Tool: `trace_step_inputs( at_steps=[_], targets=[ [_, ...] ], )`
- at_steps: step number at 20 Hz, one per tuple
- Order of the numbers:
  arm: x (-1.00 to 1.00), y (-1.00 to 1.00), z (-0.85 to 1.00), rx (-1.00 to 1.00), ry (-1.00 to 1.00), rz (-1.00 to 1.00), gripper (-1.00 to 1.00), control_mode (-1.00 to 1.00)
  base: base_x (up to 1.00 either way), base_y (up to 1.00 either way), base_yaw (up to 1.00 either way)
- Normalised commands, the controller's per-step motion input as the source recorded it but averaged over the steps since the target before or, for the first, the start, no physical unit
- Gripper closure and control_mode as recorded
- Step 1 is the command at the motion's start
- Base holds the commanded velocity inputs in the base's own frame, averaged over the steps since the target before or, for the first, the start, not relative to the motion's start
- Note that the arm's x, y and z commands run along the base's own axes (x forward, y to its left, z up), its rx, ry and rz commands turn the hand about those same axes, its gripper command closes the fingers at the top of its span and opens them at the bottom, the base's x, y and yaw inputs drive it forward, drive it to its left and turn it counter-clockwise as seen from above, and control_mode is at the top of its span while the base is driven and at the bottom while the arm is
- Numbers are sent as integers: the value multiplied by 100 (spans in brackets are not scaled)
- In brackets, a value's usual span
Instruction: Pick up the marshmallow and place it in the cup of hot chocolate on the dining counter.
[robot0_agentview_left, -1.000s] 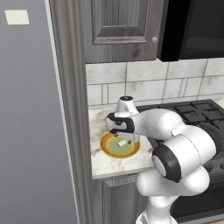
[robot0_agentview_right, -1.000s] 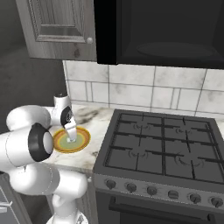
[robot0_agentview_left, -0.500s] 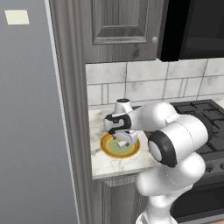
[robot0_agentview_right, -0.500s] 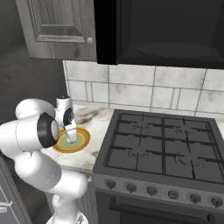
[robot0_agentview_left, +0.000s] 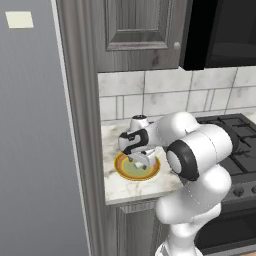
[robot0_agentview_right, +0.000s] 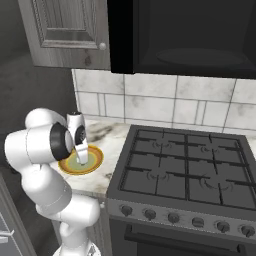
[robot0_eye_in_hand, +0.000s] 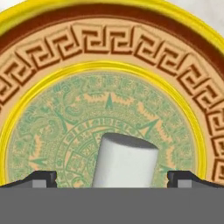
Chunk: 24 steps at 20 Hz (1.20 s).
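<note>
White marshmallow (robot0_eye_in_hand: 124, 159), lower centre of frame, on orange-rimmed plate (robot0_eye_in_hand: 109, 48). Gripper (robot0_eye_in_hand: 112, 178) has descended over it; jaws wide open, straddling it, nothing gripped. Closing comes next.

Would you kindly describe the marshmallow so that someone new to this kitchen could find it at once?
Left of the stove is a small marble counter carrying a round plate with an orange patterned rim and green centre. The marshmallow lies on its side on that green centre, between the open gripper's fingertips. It is the plate's one plain white thing, a small soft-edged cylinder.
</note>
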Motion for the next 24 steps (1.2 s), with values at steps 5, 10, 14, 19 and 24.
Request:
trace_step_inputs(
  at_steps=[5, 10, 14, 19, 24],
  targets=[
    [7, 0, -21, 0, 1, -3, -100, -100, 0, 0, 0],
    [0, 0, -26, 0, 0, -1, -100, -100, 0, 0, 0],
    [0, 0, -45, 6, -7, -1, 100, -100, 0, 0, 0],
    [0, -1, -51, 11, -13, -1, 100, -100, 0, 0, 0],
    [-2, 0, -30, 3, -10, 0, 100, -100, 0, 0, 0]
  ],
)
